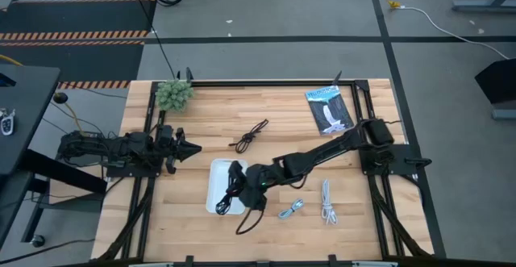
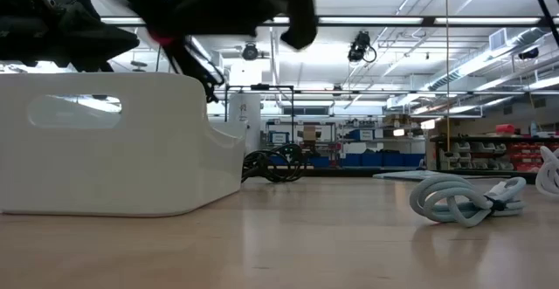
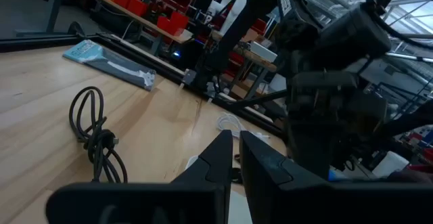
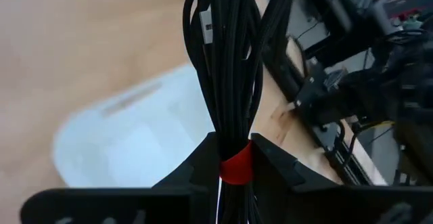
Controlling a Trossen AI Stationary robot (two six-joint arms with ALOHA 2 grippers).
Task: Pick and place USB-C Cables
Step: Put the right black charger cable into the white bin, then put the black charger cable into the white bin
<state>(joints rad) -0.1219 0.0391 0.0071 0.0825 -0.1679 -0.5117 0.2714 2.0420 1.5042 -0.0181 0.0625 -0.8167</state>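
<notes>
The red-and-black cable point(image 1: 239, 188) is a black bundle tied with a red band, and my right gripper point(image 1: 255, 183) is shut on it above the white tray point(image 1: 218, 170). The black-brown cable point(image 1: 248, 135) lies on the wood toward the far side and also shows in the left wrist view point(image 3: 95, 137). On the table to the right of the tray lie the silver-grey cable point(image 1: 291, 210) and the white cable point(image 1: 327, 202). My left gripper point(image 1: 192, 148) waits shut at the table's left side, touching nothing. My right gripper pinches the red-and-black cable at its red band point(image 4: 235, 167), between the two fingers point(image 4: 274, 164), which lie across the bundle. The strands point(image 4: 230, 55) run on past the fingertips over the tray point(image 4: 128, 139). In the low view the cable point(image 2: 188, 62) shows above the tray's wall.
A blue-black flat packet point(image 1: 329, 108) lies near the far right corner. A green tuft point(image 1: 174, 94) sits at the far left corner. Black frame rails run along both table sides. In the low view the silver-grey cable point(image 2: 463, 199) lies right of the tray point(image 2: 113, 141).
</notes>
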